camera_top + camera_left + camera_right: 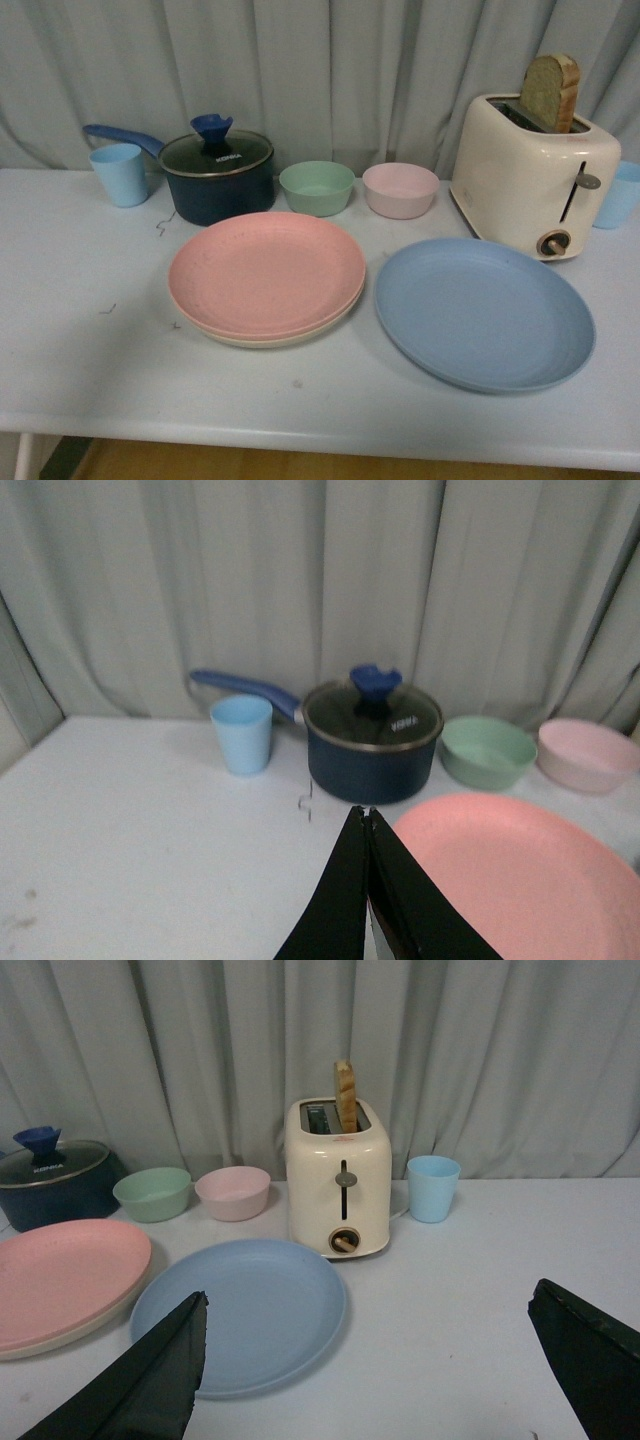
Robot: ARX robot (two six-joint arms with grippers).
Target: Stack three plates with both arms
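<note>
On a pale worktop before a grey curtain, the pink plate sits nested on the beige plate, of which only the near rim shows. The blue plate lies alone at 3 o'clock of the pair, just beside them but apart.

A lidded dark blue saucepan stands at 11 o'clock of the pink plate, with a pale blue cup in front of its handle. A green bowl and a pink bowl stand at 1 and 2 o'clock. A cream toaster holding a slice of toast stands at 1 o'clock of the blue plate.

The left tool has its fingers pressed together, empty, with its tip high above the worktop. The right tool is spread wide, empty, facing the blue plate and the toaster.
</note>
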